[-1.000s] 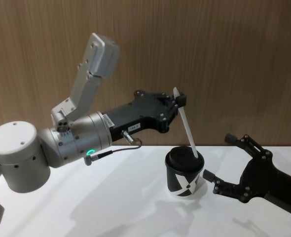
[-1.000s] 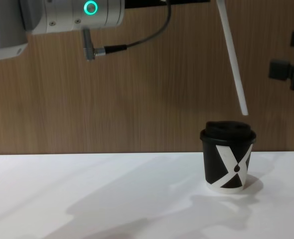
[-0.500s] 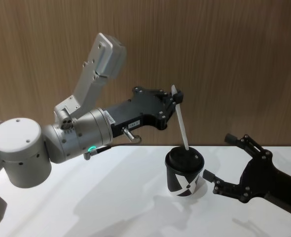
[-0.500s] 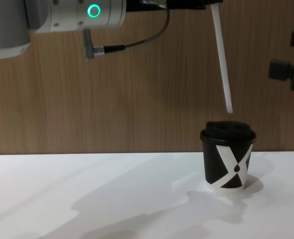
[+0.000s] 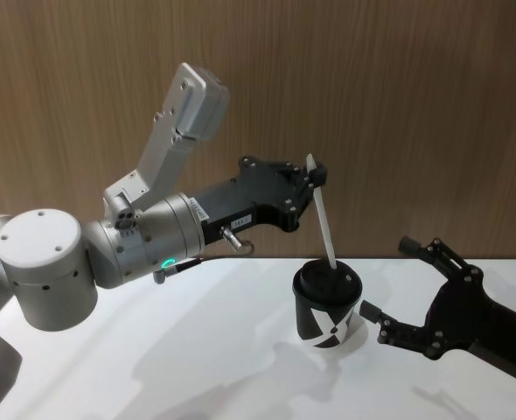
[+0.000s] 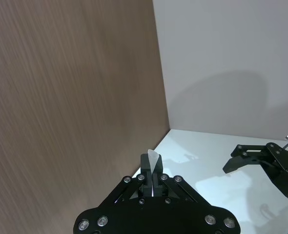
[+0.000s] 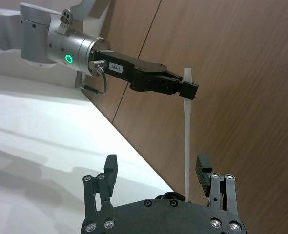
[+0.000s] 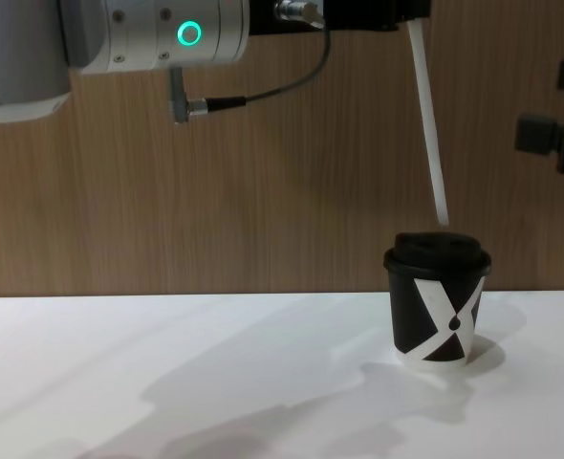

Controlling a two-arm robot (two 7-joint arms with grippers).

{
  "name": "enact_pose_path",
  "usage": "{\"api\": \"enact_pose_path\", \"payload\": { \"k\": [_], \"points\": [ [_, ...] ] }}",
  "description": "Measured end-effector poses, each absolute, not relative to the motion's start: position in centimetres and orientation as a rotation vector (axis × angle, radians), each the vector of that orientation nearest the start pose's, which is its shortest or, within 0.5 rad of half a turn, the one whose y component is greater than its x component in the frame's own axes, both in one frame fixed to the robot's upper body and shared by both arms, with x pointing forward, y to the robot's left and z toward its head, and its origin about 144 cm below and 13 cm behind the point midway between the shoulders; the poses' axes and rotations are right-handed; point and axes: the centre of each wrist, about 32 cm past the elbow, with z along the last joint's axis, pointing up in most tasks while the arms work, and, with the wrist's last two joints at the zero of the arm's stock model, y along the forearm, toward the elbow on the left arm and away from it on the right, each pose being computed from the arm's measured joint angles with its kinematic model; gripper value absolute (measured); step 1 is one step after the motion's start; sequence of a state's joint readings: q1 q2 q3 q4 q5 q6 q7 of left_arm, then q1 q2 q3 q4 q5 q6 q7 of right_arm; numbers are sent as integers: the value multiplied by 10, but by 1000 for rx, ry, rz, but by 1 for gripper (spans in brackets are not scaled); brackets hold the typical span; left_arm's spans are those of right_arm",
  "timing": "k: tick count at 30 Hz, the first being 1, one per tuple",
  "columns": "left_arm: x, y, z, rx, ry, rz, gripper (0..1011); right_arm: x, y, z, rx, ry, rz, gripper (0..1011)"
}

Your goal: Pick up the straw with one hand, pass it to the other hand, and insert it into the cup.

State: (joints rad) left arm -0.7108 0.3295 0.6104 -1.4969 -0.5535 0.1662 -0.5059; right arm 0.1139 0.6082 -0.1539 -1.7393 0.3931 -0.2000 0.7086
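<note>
- So the big thing here is the white table (image 5: 197, 350), with a brown wood-grain wall (image 5: 372, 87) running right behind it.
- The left arm (image 5: 48, 271), chunky silver-grey with a glowing green ring (image 8: 189, 34) at the wrist, reaches from the left side across toward the middle, up above the table.
- A dark cable with a metal plug (image 8: 253, 96) dangles just under that wrist.
- The left gripper (image 5: 309, 182) is black and long-fingered, and it's pinched closed on the top end of the straw; in the left wrist view you can see the straw's cut tip poking up between the fingers (image 6: 145, 178).
- The right gripper (image 5: 407, 284) is the plain black blocky one, sitting low on the right just beside the cup, fingers spread wide apart and holding nothing.
- The cup (image 5: 326, 308) stands upright on the table right of centre: black, white X pattern, domed black lid (image 8: 438, 249).
- The straw (image 5: 322, 219) is white and thin, hanging slightly tilted, its lower end right at the top of the lid. Can't tell whether it's actually gone into the lid.
</note>
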Motion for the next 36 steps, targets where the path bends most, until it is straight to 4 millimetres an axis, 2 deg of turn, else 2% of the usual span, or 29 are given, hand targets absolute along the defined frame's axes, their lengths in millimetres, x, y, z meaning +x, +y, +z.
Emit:
{"api": "enact_pose_path", "payload": {
  "k": [36],
  "points": [
    [586,145,1333,-66,-164,494,14,476,-326,1251,-14,-437,-623,1001]
  ]
}}
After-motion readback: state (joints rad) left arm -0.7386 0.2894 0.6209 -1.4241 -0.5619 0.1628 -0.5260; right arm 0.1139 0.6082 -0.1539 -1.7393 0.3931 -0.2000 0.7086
